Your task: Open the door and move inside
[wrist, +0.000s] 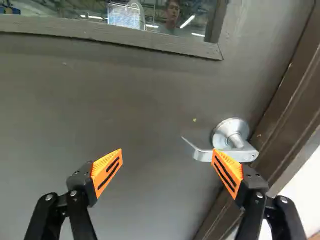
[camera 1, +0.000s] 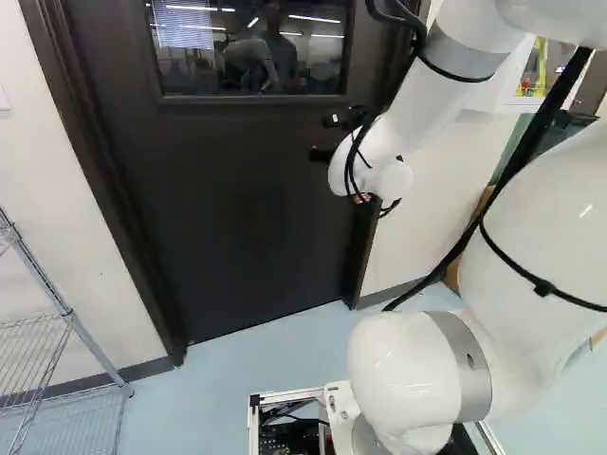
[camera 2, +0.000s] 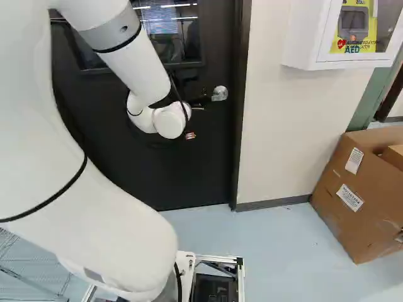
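My gripper [camera 1: 325, 138] is held out in front of the dark door [camera 1: 247, 209], below its window. The door looks closed in its frame. In the wrist view the gripper [wrist: 167, 154] is open, fingers wide apart, with door surface and the end of the lever handle showing between the orange pads. The silver lever handle [wrist: 202, 154] lies by the tip of one finger, which overlaps part of it; whether they touch I cannot tell. Its free end points into the gap between the fingers. In the right base view the round base of the handle [camera 2: 220, 93] shows just beside the wrist.
A wire rack [camera 1: 66, 322] stands left of the door. To the right of the door are a wall [camera 2: 280, 126], a white AED cabinet [camera 2: 315, 34] mounted on it, and a cardboard box [camera 2: 352, 201] on the floor. Pale blue floor [camera 2: 277, 251] lies before the door.
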### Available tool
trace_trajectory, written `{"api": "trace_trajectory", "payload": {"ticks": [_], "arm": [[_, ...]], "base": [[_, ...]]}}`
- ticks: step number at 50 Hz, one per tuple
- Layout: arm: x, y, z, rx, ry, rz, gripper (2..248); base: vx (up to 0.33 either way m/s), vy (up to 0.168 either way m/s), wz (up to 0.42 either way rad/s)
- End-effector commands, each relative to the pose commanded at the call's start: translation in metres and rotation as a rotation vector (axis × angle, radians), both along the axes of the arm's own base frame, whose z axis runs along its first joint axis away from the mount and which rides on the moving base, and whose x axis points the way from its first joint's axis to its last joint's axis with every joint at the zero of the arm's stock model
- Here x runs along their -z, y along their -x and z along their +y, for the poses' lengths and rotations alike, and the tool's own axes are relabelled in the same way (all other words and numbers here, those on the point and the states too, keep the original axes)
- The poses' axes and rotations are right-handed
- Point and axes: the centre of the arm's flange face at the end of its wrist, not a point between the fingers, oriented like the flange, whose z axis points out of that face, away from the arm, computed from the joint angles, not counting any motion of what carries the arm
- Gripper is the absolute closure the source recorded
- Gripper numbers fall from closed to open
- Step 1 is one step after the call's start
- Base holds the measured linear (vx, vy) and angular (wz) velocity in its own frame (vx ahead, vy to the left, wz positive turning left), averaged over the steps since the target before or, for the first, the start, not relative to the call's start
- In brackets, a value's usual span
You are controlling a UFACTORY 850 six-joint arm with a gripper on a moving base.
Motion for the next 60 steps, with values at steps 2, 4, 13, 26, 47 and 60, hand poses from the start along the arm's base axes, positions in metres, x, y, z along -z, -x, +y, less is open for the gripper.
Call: {"api": "trace_trajectory", "payload": {"ticks": [2,4,13,26,47,60], "arm": [[-0.002,-0.002,-0.001,-0.004,0.005,-0.004,3],[-0.004,-0.004,-0.001,-0.008,0.01,-0.008,3],[-0.011,-0.015,-0.005,-0.027,0.033,-0.02,3],[-0.012,-0.03,-0.01,-0.04,0.052,-0.019,3],[-0.013,-0.049,-0.015,-0.037,0.053,-0.019,3],[-0.013,-0.052,-0.015,-0.037,0.053,-0.019,3]], "base": [[0.0,0.0,0.0],[0.0,0.0,0.0],[0.0,0.0,0.0],[0.0,0.0,0.0],[0.0,0.0,0.0],[0.0,0.0,0.0]]}}
